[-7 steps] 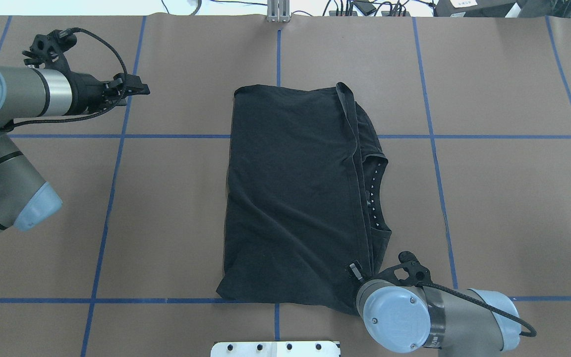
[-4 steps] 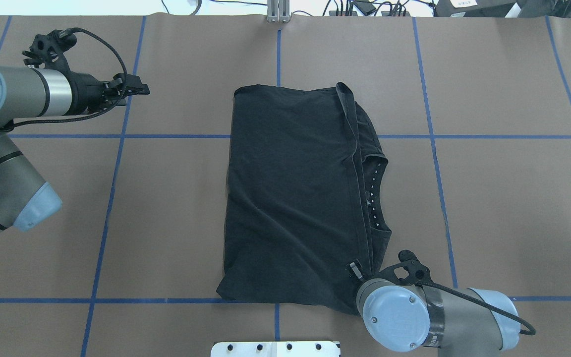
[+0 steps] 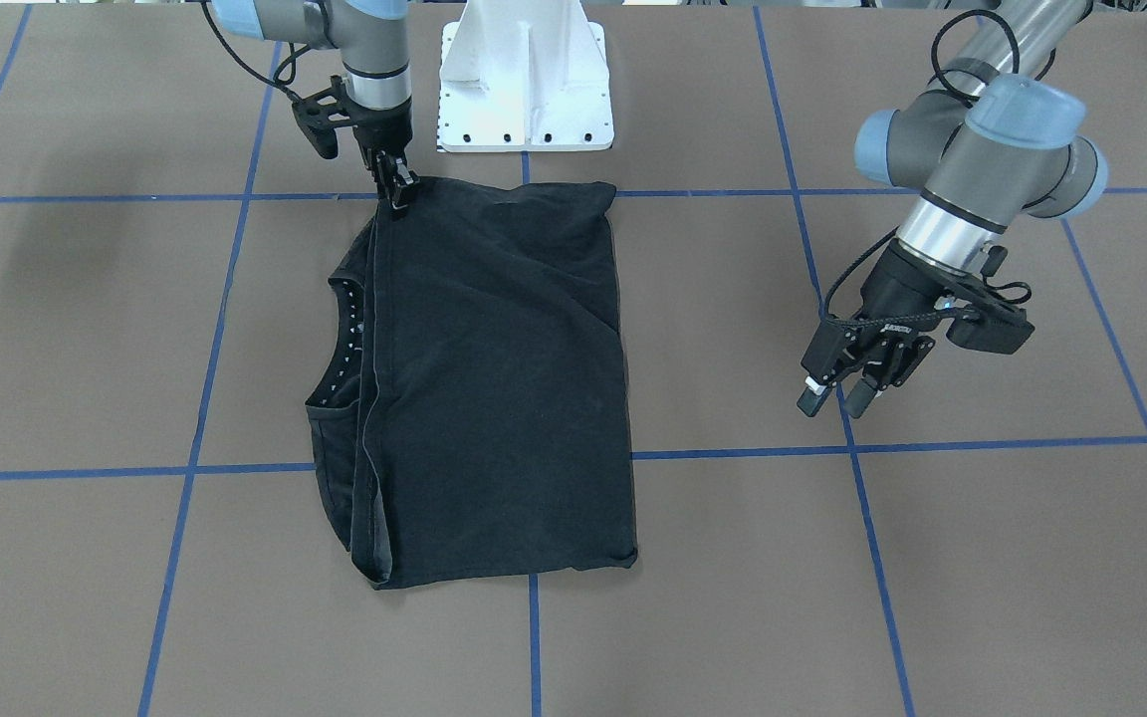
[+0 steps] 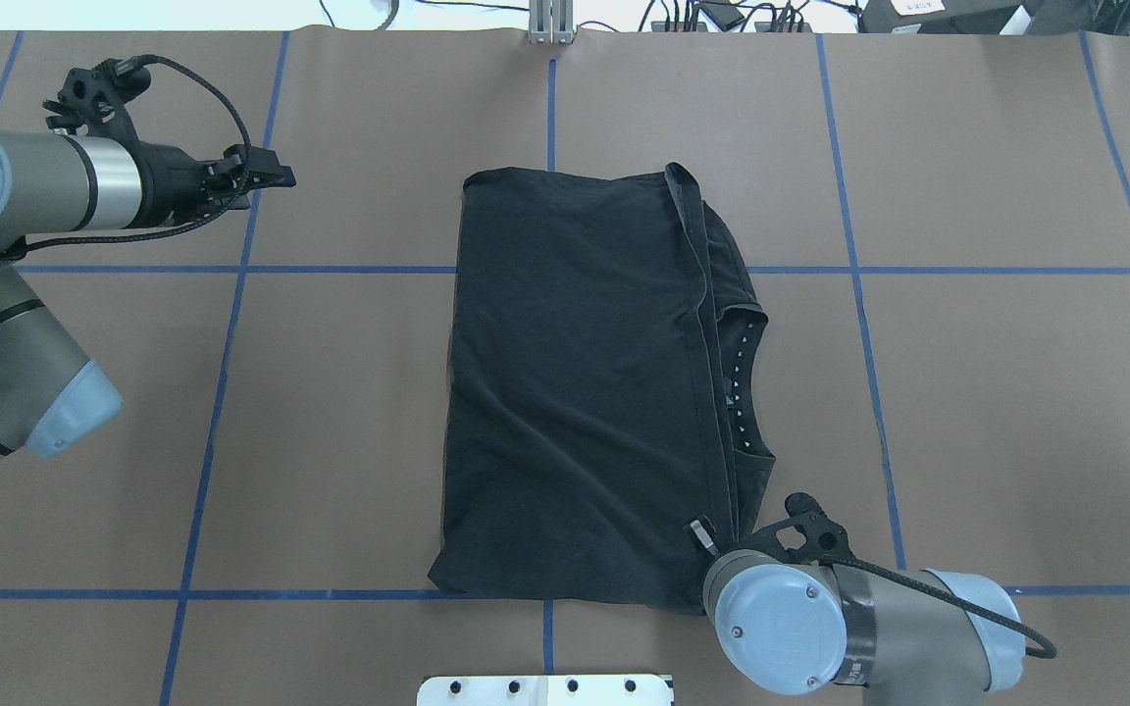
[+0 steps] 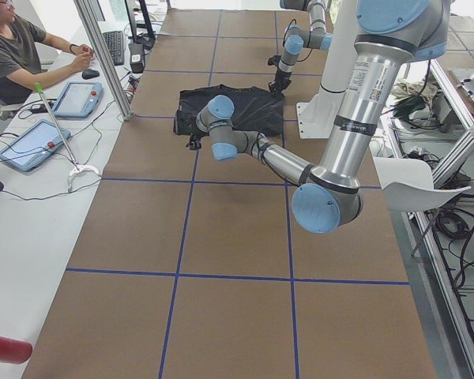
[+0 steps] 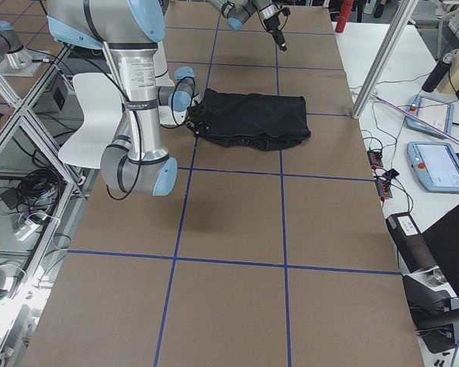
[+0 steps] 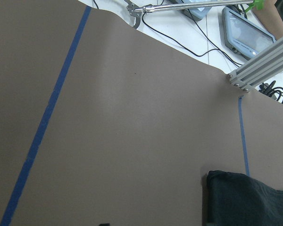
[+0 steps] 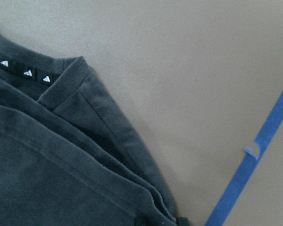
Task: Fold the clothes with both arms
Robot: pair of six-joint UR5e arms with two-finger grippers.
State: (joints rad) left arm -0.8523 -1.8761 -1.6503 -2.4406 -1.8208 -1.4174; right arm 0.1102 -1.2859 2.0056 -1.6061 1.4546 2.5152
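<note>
The black T-shirt (image 4: pixel 575 392) lies folded flat in the middle of the table, with its collar and a row of small white logos on the right side. It also shows in the front view (image 3: pixel 494 378) and the right wrist view (image 8: pixel 61 165). My right gripper (image 4: pixel 700 534) points down at the shirt's near right corner (image 3: pixel 398 199). Its fingertips (image 8: pixel 139 221) stand close together around the layered edge, still closing on it. My left gripper (image 3: pixel 835 401) hovers open and empty over bare table, far to the shirt's left (image 4: pixel 276 178). The graphic is hidden.
The white base pedestal (image 3: pixel 524 90) stands at the table's near edge. Blue tape lines (image 4: pixel 222 373) grid the brown table cover. An aluminium post (image 4: pixel 550 20) and cables line the far edge. An operator (image 5: pixel 16 47) with tablets sits beyond it.
The right arm has shifted very slightly at the shirt's corner. The left arm and the shirt have not moved.
</note>
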